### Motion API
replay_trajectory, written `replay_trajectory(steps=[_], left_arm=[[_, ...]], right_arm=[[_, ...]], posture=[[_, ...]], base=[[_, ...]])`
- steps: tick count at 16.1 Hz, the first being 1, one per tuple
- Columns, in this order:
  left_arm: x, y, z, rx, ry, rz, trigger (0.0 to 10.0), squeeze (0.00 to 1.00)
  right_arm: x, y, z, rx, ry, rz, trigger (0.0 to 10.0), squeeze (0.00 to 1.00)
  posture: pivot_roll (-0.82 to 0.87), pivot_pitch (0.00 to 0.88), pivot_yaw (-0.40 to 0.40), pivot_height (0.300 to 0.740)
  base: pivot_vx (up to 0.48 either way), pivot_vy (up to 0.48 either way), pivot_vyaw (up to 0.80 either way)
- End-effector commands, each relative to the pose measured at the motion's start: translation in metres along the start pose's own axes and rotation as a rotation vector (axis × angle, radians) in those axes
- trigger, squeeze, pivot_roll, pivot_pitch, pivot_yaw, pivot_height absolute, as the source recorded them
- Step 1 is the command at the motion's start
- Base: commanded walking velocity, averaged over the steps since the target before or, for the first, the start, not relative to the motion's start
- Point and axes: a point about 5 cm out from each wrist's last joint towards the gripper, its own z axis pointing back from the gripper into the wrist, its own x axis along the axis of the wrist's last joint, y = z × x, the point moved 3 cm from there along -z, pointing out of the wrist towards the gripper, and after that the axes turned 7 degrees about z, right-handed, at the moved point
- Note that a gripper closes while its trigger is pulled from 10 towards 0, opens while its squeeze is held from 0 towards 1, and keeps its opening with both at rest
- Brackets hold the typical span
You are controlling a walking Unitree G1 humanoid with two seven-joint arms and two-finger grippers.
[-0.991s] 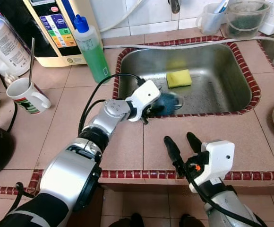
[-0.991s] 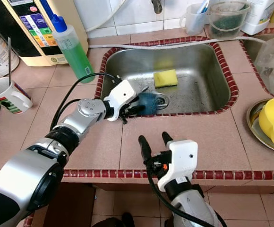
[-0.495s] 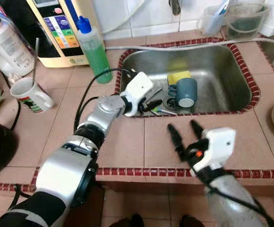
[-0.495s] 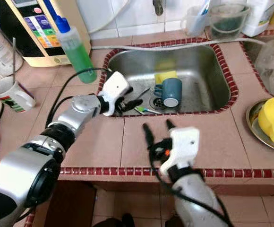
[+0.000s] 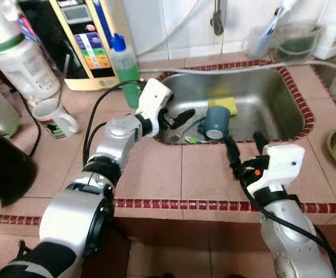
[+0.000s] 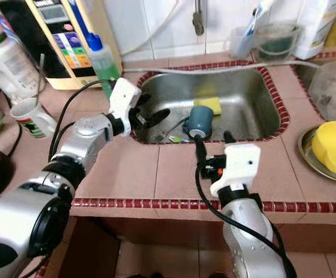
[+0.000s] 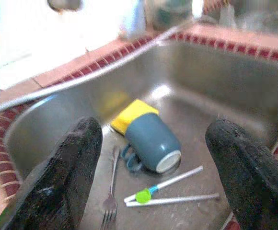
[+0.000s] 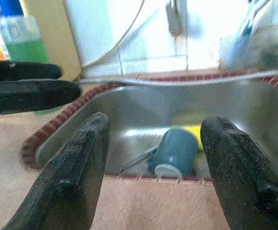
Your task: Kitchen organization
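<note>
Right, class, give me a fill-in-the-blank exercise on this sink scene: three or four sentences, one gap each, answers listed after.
1. The blue mug lies on its ____ in the steel sink.
2. The sponge behind the mug is ____ in colour.
3. The left gripper hovers over the sink with its fingers ____.
4. Beside the mug in the sink lies a metal ____.

Missing words: side; yellow; open; fork
</note>
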Motion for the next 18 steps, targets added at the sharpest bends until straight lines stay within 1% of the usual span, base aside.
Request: replay_trajectory(steps=[1, 2, 3, 4, 5, 6, 7, 8, 10, 12, 13, 14, 15, 16, 17, 18], left_arm=[[0.003, 0.010, 0.007, 0.045, -0.035, 0.011, 10.0, 1.00], [0.002, 0.011, 0.009, 0.054, -0.052, 0.028, 10.0, 1.00], [0.003, 0.012, 0.012, 0.083, -0.091, 0.052, 10.0, 1.00], [0.003, 0.013, 0.015, 0.105, -0.126, 0.069, 10.0, 1.00], [0.004, 0.013, 0.016, 0.116, -0.149, 0.076, 10.0, 1.00], [0.006, 0.012, 0.020, 0.139, -0.195, 0.094, 10.0, 0.51], [0.004, 0.012, 0.024, 0.165, -0.211, 0.102, 10.0, 0.00], [0.002, 0.006, 0.034, 0.213, -0.259, 0.060, 10.0, 0.00], [-0.004, -0.004, 0.040, 0.214, -0.273, 0.083, 10.0, 0.00], [-0.019, -0.009, 0.048, 0.221, -0.246, 0.099, 10.0, 0.00], [-0.025, -0.009, 0.055, 0.256, -0.222, 0.083, 10.0, 0.00], [-0.025, -0.011, 0.057, 0.254, -0.217, 0.091, 10.0, 0.00], [-0.026, -0.013, 0.059, 0.239, -0.212, 0.127, 10.0, 0.00], [-0.026, -0.014, 0.062, 0.233, -0.217, 0.139, 10.0, 0.00], [-0.027, -0.014, 0.064, 0.237, -0.210, 0.115, 10.0, 0.00], [-0.026, -0.016, 0.066, 0.235, -0.205, 0.067, 10.0, 0.00]], right_arm=[[-0.001, -0.002, -0.002, -0.016, -0.011, 0.002, 10.0, 0.00], [-0.001, -0.005, -0.004, -0.034, -0.017, 0.006, 10.0, 0.00], [-0.002, -0.009, -0.007, -0.059, -0.028, 0.005, 10.0, 0.00], [-0.001, -0.012, -0.012, -0.079, -0.040, 0.024, 10.0, 0.00], [-0.001, -0.013, -0.014, -0.090, -0.044, 0.029, 10.0, 0.00], [-0.001, -0.017, -0.018, -0.110, -0.055, 0.034, 10.0, 0.00], [0.000, -0.019, -0.020, -0.125, -0.064, 0.038, 10.0, 0.00], [-0.001, -0.024, -0.023, -0.151, -0.067, 0.051, 10.0, 0.00], [-0.003, -0.026, -0.021, -0.170, -0.074, 0.056, 10.0, 0.00], [-0.006, -0.027, -0.018, -0.184, -0.071, 0.076, 10.0, 0.00], [-0.011, -0.027, -0.016, -0.185, -0.061, 0.104, 10.0, 0.00], [-0.013, -0.028, -0.014, -0.185, -0.056, 0.118, 10.0, 0.00], [-0.016, -0.029, -0.012, -0.192, -0.048, 0.139, 10.0, 0.00], [-0.019, -0.032, -0.010, -0.206, -0.038, 0.132, 10.0, 0.00], [-0.020, -0.034, -0.008, -0.214, -0.037, 0.150, 10.0, 0.00], [-0.020, -0.035, -0.008, -0.218, -0.035, 0.171, 10.0, 0.00]], posture=[[-0.23, 0.014, 0.179, 0.740], [-0.23, 0.003, 0.176, 0.740], [-0.22, 0.000, 0.171, 0.740], [-0.22, 0.000, 0.166, 0.740], [-0.22, 0.000, 0.165, 0.740], [-0.22, 0.000, 0.159, 0.740], [-0.22, 0.000, 0.159, 0.740], [-0.21, 0.000, 0.152, 0.740], [-0.21, 0.000, 0.142, 0.740], [-0.21, 0.000, 0.132, 0.740], [-0.21, 0.000, 0.128, 0.740], [-0.20, 0.000, 0.123, 0.740], [-0.20, 0.000, 0.120, 0.740], [-0.20, 0.000, 0.116, 0.740], [-0.20, 0.000, 0.115, 0.740], [-0.20, 0.000, 0.111, 0.740]], base=[[0.000, 0.000, 0.00], [0.000, 0.000, 0.00], [0.000, 0.000, 0.00], [0.000, 0.000, 0.00], [0.000, 0.000, 0.00], [0.000, 0.000, 0.00], [0.000, 0.000, 0.00], [0.000, 0.000, 0.00], [0.000, 0.000, 0.00], [0.000, 0.000, 0.00], [0.000, 0.000, 0.00], [0.000, 0.000, 0.00], [0.000, 0.000, 0.00], [0.000, 0.000, 0.00], [0.000, 0.000, 0.00], [0.000, 0.000, 0.00]])
